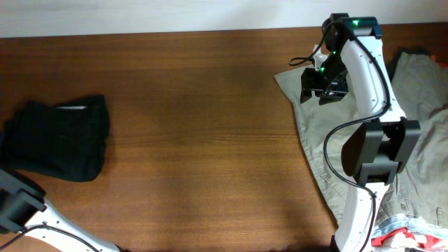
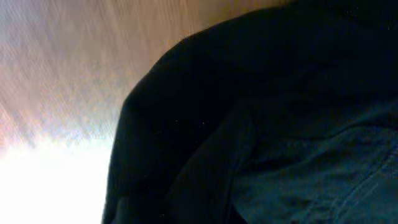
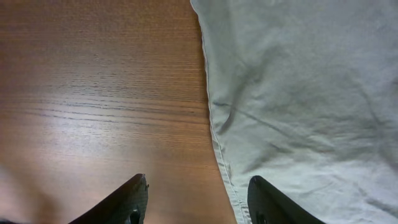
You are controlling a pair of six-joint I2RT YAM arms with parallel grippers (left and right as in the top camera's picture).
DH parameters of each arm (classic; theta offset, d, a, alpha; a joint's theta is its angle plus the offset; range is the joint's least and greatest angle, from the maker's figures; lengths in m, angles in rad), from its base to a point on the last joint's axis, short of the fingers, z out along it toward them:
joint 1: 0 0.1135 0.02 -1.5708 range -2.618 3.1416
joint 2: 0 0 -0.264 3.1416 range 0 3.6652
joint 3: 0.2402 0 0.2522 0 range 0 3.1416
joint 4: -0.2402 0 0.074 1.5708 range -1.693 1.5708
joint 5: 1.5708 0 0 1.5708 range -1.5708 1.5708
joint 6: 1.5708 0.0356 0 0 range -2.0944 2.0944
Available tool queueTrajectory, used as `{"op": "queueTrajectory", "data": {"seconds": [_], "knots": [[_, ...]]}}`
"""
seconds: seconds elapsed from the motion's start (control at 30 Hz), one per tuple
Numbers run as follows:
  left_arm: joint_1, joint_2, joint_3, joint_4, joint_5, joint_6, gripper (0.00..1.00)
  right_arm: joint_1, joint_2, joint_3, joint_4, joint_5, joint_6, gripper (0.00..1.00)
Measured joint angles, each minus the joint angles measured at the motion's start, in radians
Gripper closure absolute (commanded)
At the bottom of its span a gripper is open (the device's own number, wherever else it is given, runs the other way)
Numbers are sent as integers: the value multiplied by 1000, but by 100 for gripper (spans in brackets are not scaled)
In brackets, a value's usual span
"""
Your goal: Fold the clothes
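The black shorts (image 1: 59,136) lie folded into a compact rectangle at the table's left side, with a pale strip of lining at their top edge. They fill the left wrist view (image 2: 261,124) as dark fabric seen very close. No fingers of the left gripper can be made out there; only the left arm (image 1: 17,203) shows at the bottom left corner. My right gripper (image 1: 323,87) is open and empty at the far right. Its fingertips (image 3: 198,182) straddle the hem of the beige shorts.
Beige-khaki shorts (image 1: 420,133) lie spread over the right side of the table; their hem shows in the right wrist view (image 3: 298,93). A small red-and-white item (image 1: 409,238) lies at the bottom right. Bare wooden tabletop (image 1: 203,140) stretches between the two garments.
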Motion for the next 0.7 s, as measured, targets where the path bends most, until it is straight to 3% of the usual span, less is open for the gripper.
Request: {"op": "queueTrajectory", "data": {"seconds": [0.03, 0.07, 0.1, 0.37, 0.47, 0.53, 0.57, 0.63, 0.7], "knots": [[-4, 0, 0, -31, -3, -8, 81, 0, 0, 0, 4, 0, 0, 42], [-10, 0, 0, -67, -2, -12, 66, 0, 0, 0, 4, 0, 0, 42], [-13, 0, 0, -72, -2, -16, 58, 0, 0, 0, 4, 0, 0, 41], [-22, -105, 6, -109, -100, 5, 58, 0, 0, 0, 6, 0, 0, 41], [-60, -138, 6, -122, -107, 77, 58, 0, 0, 0, 8, 0, -1, 41], [-152, -142, 6, -122, -107, 144, 58, 0, 0, 0, 10, 0, -2, 40], [-217, -142, 7, -122, -107, 175, 58, 0, 0, 0, 10, 0, -2, 34], [-414, -142, 8, -124, -108, 229, 57, 0, 0, 0, 9, 0, -3, 31], [-565, -142, 8, -147, -136, 243, 39, 0, 0, 0, 0, 0, -2, 27]]}}
